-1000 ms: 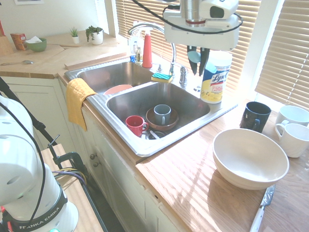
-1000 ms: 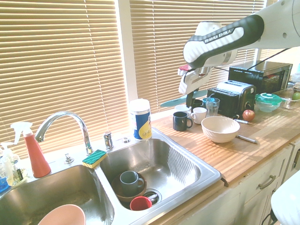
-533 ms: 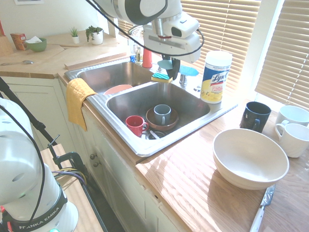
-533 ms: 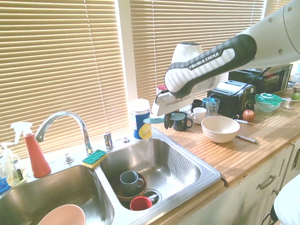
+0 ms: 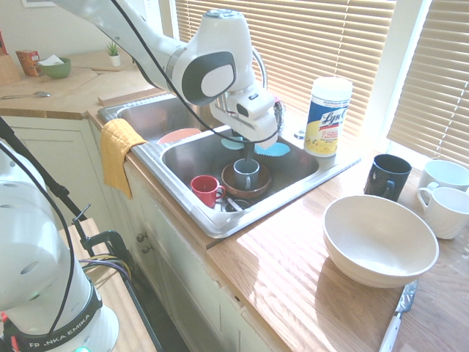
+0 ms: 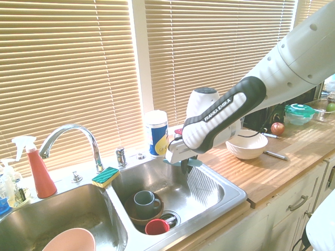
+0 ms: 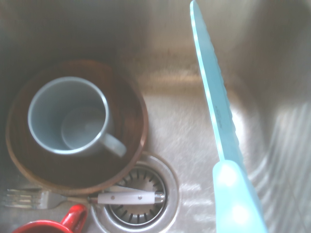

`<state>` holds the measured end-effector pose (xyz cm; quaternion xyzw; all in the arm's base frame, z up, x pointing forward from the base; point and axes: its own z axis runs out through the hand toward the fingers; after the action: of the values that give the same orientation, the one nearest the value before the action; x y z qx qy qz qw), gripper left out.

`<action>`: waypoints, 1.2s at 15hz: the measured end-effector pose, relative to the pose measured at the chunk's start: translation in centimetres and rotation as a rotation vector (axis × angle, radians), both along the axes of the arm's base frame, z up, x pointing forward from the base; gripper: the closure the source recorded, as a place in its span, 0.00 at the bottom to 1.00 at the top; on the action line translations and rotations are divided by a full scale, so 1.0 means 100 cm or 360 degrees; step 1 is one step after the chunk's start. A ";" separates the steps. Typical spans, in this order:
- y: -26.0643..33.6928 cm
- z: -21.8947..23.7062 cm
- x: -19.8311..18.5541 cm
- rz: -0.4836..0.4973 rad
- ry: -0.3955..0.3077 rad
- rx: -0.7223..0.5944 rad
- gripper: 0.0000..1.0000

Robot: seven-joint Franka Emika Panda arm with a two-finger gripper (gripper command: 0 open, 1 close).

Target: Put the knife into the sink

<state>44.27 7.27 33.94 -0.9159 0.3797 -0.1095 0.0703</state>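
The gripper's fingers (image 6: 186, 166) are pinched shut on the turquoise serrated knife (image 7: 216, 97), over the sink's right-hand basin (image 6: 209, 193); below and beside the fingers sit a blue-gray mug (image 7: 70, 116) in a brown wooden bowl (image 7: 131, 131), a red mug (image 5: 207, 189) and a white-handled fork (image 7: 129, 197); the yellow-green sponge (image 6: 105, 177) lies well apart from them.

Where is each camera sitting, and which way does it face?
First exterior: above the counter's bowl end, looking down across the sink toward the far corner; arm and base show.
Second exterior: opposite side, by the spray bottle end, facing the blinds and along the counter; arm from the right.
Wrist: on the arm, looking down into a basin past the turquoise knife; no arm visible.
Both exteriors share the sink, white bowl and wipes canister.
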 end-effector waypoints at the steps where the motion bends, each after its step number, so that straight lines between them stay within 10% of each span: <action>1: 0.001 -0.016 0.002 -0.0016 0.0010 0.0012 1.00; 15: 0.025 -0.160 0.019 -0.0244 0.0143 0.0035 1.00; 16: 0.030 -0.163 0.019 -0.0252 0.0148 0.0033 0.00; 18: 0.041 -0.172 0.017 -0.0282 0.0172 0.0042 0.00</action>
<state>46.01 11.38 16.79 -0.8823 0.4638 -0.0607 0.0517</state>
